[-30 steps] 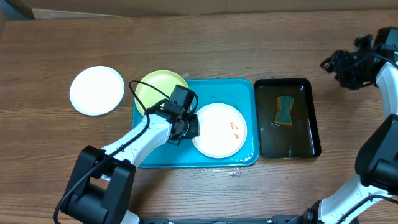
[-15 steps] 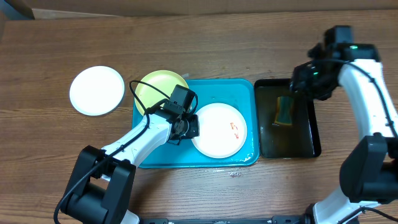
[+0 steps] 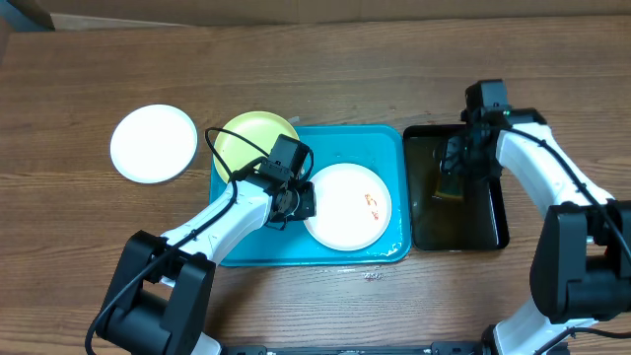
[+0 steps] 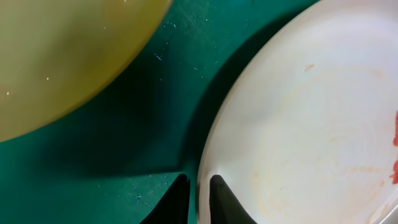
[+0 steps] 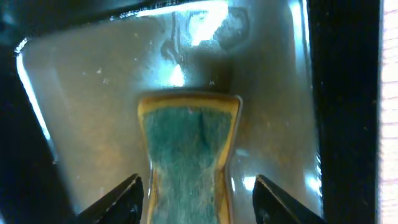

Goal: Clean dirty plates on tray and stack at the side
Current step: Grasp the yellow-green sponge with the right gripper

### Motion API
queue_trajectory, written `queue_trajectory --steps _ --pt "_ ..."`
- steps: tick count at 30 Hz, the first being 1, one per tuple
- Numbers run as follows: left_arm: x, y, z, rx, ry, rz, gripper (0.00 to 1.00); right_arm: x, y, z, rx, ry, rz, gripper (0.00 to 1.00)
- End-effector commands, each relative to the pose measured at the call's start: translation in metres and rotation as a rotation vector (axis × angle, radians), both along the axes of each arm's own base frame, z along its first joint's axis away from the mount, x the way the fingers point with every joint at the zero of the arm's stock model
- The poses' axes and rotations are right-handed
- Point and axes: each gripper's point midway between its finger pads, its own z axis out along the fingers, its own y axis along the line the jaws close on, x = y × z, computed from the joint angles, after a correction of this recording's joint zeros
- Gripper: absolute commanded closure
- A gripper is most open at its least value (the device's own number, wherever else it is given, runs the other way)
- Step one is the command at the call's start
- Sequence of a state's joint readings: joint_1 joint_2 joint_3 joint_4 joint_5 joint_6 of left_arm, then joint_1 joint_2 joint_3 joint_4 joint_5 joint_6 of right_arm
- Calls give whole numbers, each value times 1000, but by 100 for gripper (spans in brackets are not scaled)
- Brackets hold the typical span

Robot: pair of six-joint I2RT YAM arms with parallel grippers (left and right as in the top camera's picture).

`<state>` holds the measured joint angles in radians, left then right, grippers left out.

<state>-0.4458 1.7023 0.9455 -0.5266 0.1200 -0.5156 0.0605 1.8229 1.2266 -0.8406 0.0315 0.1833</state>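
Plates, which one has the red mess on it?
The white plate lying in the blue tray, with red smears near one edge. The other white plate and the green plate show none.

The table [image 3: 345, 59] is brown wood with a lined grain, the blue tray [image 3: 389, 148] looks like smooth shiny plastic, the white plate [image 3: 340, 212] is smooth and slightly glossy, the black tray [image 3: 463, 225] shines wet, and the sponge [image 5: 189, 155] looks rough and fuzzy.

Even overhead light; glare on wet black tray [image 5: 186, 37].
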Motion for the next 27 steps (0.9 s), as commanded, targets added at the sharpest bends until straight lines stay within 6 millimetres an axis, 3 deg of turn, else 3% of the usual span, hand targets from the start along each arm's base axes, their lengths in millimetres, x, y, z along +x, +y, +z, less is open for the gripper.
queue_trajectory --steps 1,9,10,12,13,14,15,17,18,24,27 --pt "3 -6 2 -5 -9 -30 85 -3 2 -11 14 -24 0 44" --pt "3 -5 2 -5 -9 -30 85 -6 6 -33 34 -64 14 44" --pt "3 -5 2 -5 -9 -30 85 -6 6 -35 34 -69 15 48" --pt "4 -5 2 -4 -10 -30 85 -6 6 -39 36 -79 15 78" --pt "4 -5 2 -5 -10 -29 85 -7 6 -41 36 -82 18 88" --pt "4 -6 2 -5 -10 -29 85 -7 6 -42 36 -83 18 91" --pt "4 -6 2 -5 -10 -29 85 -7 6 -42 36 -82 18 87" --pt "4 -6 2 -5 -10 -30 85 -7 6 -41 36 -83 18 42" --pt "4 -6 2 -5 -10 -30 85 -7 6 -41 36 -82 18 38" --pt "4 -6 2 -5 -9 -30 84 -19 12 -31 68 3 23 36" --pt "4 -6 2 -6 -10 -30 84 -32 12 -30 72 63 22 44"
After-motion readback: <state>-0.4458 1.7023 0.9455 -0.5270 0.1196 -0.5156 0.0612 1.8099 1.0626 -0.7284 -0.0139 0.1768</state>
